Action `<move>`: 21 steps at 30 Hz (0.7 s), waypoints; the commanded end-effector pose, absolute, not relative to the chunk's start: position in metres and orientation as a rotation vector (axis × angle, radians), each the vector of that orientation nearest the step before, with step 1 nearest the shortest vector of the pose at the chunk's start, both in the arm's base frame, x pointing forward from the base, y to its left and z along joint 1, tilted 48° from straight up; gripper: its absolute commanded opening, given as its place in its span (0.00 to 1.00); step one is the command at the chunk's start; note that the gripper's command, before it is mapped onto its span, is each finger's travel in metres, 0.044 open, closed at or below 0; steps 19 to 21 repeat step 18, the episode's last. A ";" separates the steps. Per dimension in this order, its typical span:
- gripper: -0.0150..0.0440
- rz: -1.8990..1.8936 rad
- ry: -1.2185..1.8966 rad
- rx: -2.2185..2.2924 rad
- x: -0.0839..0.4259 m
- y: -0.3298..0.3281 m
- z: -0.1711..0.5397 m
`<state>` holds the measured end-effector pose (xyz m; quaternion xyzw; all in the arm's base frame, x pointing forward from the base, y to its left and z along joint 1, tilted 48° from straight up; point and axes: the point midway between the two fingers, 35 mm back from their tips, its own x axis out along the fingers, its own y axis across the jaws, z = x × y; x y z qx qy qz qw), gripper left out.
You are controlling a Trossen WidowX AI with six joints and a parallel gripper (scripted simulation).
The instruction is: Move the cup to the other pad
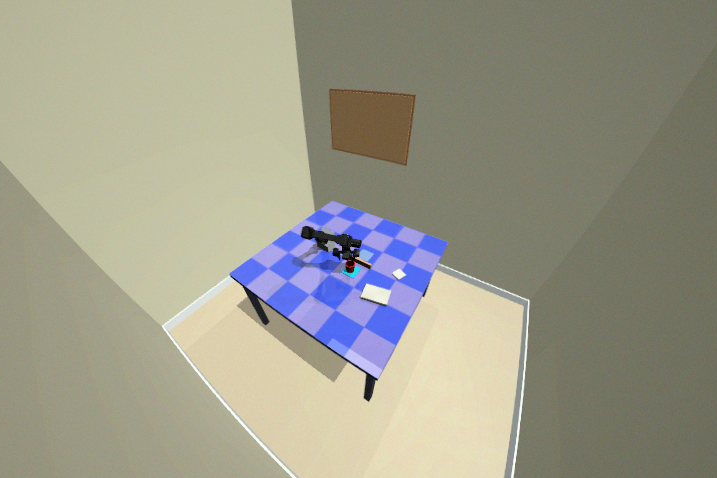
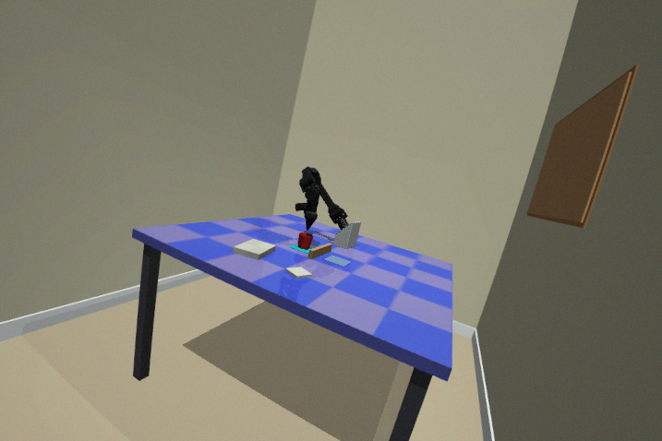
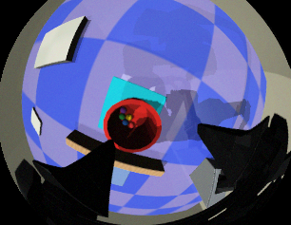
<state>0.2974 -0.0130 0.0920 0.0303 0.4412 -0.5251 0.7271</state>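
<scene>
The arm (image 2: 318, 195) is seen rising from its base on the checkered worktop (image 2: 383, 306), bent at the elbow, with the forearm dropped steeply so the gripper (image 2: 307, 224) points almost straight down. The gripper is held just above the red cup (image 2: 305, 240), its tip clear of the rim in the exterior view. In the wrist view the gripper (image 3: 156, 154) is spread nearly to its widest, the two dark fingers standing either side of the frame, and nothing is gripped between them.

The cup (image 3: 133, 124) is planted upright on the cyan pad (image 3: 125, 95), mouth to the ceiling, its long axis vertical. Small coloured marbles (image 3: 126, 117) are spotted lying at the bottom; their exact number is hard to make out. From the top view the cup (image 1: 349, 264) is placed near the worktop's middle, on the cyan pad (image 1: 354, 272).

A tan wooden bar (image 2: 319, 251) is laid just beside the cyan pad, between it and a pale blue pad (image 2: 337, 260), which is left bare. A white slab (image 2: 254, 248) and a smaller white tile (image 2: 298, 271) are set well apart from the cup, toward the worktop's near edge.
</scene>
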 end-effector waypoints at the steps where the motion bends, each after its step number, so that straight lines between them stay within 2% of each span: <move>1: 1.00 -1.153 0.970 0.076 0.298 0.000 0.102; 21: 1.00 -1.151 0.969 0.072 0.297 0.020 0.123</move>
